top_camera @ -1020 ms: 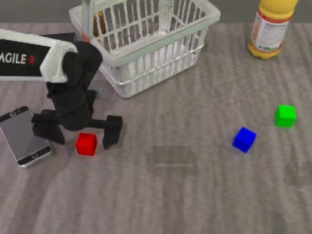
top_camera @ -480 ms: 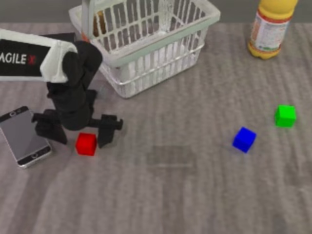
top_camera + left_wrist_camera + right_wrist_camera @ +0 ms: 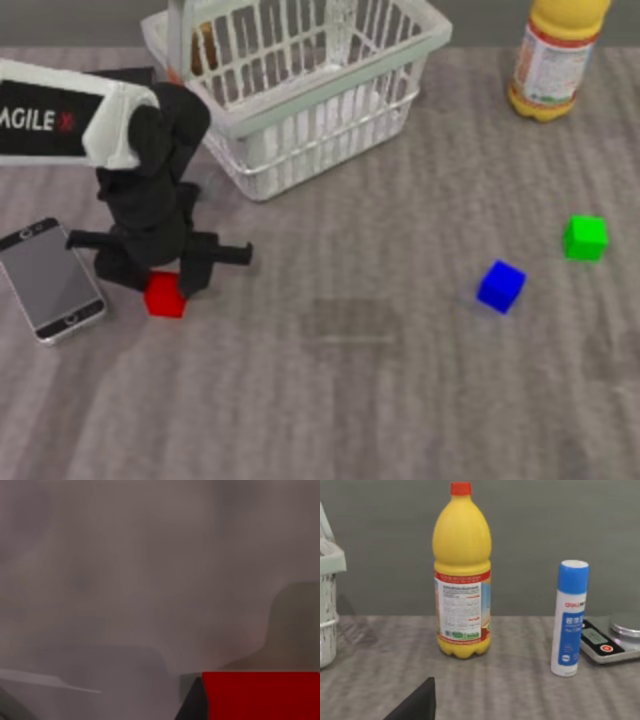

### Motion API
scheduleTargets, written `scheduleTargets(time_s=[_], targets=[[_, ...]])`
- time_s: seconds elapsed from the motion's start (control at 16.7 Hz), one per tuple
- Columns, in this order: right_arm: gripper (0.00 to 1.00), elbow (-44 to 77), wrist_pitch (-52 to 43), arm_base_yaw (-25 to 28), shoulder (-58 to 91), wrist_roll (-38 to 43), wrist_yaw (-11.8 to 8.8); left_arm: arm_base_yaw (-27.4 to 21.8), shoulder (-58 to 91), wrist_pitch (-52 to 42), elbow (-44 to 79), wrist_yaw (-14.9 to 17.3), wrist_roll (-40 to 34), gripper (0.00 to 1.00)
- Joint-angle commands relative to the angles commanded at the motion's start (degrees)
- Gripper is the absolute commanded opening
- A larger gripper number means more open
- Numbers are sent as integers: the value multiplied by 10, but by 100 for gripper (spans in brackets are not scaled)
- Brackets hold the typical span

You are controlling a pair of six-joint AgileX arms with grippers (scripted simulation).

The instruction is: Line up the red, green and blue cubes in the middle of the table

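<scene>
With my left hand [image 3: 158, 282] clamped on the red cube [image 3: 165, 297] at the tabletop's [image 3: 350, 400] left, by the phone [image 3: 45, 280], the middle lies to its right; right hand unseen.

Red cube [image 3: 165, 296] left; blue cube [image 3: 501, 286], green cube [image 3: 585, 238] right

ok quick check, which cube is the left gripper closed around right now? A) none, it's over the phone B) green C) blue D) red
D: in the top view the left gripper has its fingers pinched against the red cube beside the phone, while the blue cube and green cube sit untouched on the table's right side.
</scene>
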Motion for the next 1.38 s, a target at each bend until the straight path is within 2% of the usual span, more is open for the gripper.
scheduleTargets(time_s=[0.42, 0.84, 1.08, 1.26, 1.38], targets=[[100, 0, 0, 0, 0, 0, 0, 2, -29, -21, 16, -4, 3, 0], [100, 0, 0, 0, 0, 0, 0, 11, -82, -143, 82, -5, 1, 0], [100, 0, 0, 0, 0, 0, 0, 12, -88, -152, 88, -5, 2, 0], [100, 0, 0, 0, 0, 0, 0, 1, -84, -154, 90, -6, -7, 0], [100, 0, 0, 0, 0, 0, 0, -22, -83, -162, 99, -7, -40, 0]])
